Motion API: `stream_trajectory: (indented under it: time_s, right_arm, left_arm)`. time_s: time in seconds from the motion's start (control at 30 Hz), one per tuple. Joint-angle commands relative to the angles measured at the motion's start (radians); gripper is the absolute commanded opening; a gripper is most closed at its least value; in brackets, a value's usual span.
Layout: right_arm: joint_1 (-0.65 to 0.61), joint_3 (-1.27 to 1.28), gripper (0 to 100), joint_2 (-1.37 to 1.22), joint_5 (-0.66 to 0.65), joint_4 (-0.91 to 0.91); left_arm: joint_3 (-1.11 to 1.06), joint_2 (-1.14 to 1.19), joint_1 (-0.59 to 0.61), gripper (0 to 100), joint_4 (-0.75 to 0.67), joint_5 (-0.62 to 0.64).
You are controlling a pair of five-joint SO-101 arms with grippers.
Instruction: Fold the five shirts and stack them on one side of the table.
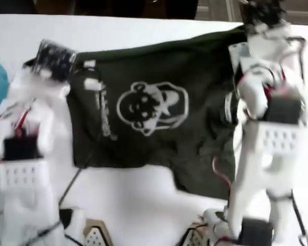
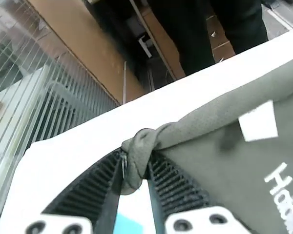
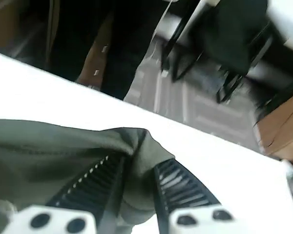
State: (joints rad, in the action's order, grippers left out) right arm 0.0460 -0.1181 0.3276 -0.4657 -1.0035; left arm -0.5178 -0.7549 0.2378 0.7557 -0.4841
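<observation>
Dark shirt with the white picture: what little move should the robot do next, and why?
Probably lift both pinched spots and carry them toward the near edge, folding the shirt in half. The left tool and right tool are each shut on its far edge, and it lies spread open on the table.

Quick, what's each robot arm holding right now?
Left end effector: closed, pinching a bunched corner of the dark green shirt.
Right end effector: closed on another edge of the same shirt.
</observation>
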Motion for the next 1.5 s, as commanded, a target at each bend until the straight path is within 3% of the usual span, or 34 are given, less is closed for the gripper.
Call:
stream_trajectory:
  time_s: [0.0, 0.33, 0.67, 0.93, 1.27, 1.47]
  right_arm:
    - [-0.005, -0.002, 1.9, -0.143, 0.002, 0.073]
    - [-0.005, -0.120, 1.9, -0.415, 0.000, 0.122]
    - [-0.013, -0.209, 1.9, -0.656, 0.000, -0.008]
    - [-0.015, -0.212, 1.9, -0.668, 0.002, -0.084]
    - [-0.012, -0.189, 1.9, -0.456, 0.000, -0.352]
    - [-0.010, 0.092, 1.9, -0.305, -0.006, -0.346]
  left_arm:
    - [0.041, 0.178, -0.006, 2, -0.157, 0.003]
    - [0.352, 0.637, -0.012, 2, -0.187, 0.003]
    - [0.489, 0.925, -0.021, 2, -0.046, 0.003]
    - [0.602, 1.013, -0.015, 2, 0.183, 0.002]
    - [0.874, 1.013, -0.018, 2, 0.709, -0.003]
    - [0.872, 1.011, -0.011, 2, 0.855, -0.037]
